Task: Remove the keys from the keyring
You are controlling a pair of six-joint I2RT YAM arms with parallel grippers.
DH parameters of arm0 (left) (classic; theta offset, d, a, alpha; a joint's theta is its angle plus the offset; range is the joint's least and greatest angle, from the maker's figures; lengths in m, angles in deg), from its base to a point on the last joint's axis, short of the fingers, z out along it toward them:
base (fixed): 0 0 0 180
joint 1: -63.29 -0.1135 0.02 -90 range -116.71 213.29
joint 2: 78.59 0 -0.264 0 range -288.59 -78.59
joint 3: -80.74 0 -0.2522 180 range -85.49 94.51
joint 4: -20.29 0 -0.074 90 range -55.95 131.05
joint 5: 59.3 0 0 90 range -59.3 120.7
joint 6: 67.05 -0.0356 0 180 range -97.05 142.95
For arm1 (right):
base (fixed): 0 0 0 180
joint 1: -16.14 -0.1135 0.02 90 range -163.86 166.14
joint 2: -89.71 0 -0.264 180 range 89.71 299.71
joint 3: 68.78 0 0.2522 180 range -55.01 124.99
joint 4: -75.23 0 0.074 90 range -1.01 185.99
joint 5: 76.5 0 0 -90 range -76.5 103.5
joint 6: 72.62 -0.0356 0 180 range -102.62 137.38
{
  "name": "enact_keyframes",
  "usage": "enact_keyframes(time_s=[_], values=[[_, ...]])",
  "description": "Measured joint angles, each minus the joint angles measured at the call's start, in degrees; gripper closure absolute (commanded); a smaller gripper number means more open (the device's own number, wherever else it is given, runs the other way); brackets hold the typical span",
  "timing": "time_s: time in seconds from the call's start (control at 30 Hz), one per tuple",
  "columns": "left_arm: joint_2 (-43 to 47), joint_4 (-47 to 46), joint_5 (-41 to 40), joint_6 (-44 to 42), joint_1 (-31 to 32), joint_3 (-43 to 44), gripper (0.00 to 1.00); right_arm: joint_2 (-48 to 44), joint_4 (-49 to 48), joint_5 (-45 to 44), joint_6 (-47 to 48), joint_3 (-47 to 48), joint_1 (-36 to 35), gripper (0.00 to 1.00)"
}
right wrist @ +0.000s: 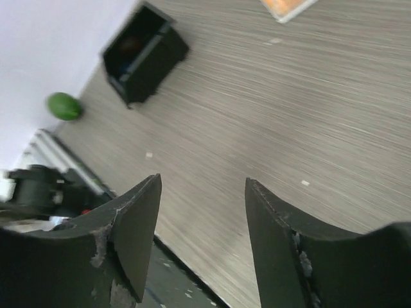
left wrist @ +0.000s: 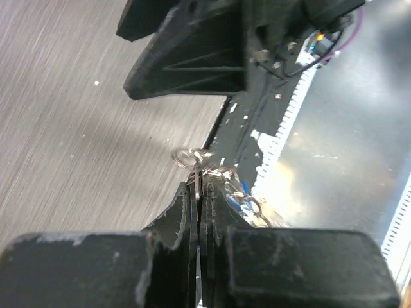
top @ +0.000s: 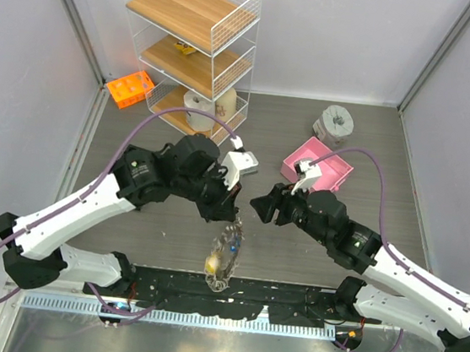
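My left gripper is shut on the top of the keyring, a silvery chain-like loop that hangs below it, blurred, over the near table edge. The keys dangle in a cluster low on the ring, with yellow and blue heads showing. In the left wrist view the closed jaws pinch the ring wire, and a blue key lies just beyond the fingertips. My right gripper is open and empty, just right of the ring's top. It holds nothing between its fingers in the right wrist view.
A white wire shelf rack stands at the back left, with an orange rack beside it. A pink box and a toilet paper roll are at the back right. A black box and a green ball show in the right wrist view.
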Motion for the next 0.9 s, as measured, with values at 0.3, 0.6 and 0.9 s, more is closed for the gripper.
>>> enact_keyframes(time_s=[0.3,0.6,0.9], values=[[-2.4,2.0,12.8,-2.6,-5.2,10.4,1.00,-6.3,12.9,-4.6,7.5,4.5,1.1,0.27],[-2.0,1.7,17.0,-9.7,-5.3,10.4,1.00,-18.4,4.3,6.3,24.3,2.5,1.3,0.41],[-1.4,-0.8,15.5,-16.9,-5.2,8.7,1.00,-14.9,-7.7,17.7,35.7,-1.6,1.3,0.49]])
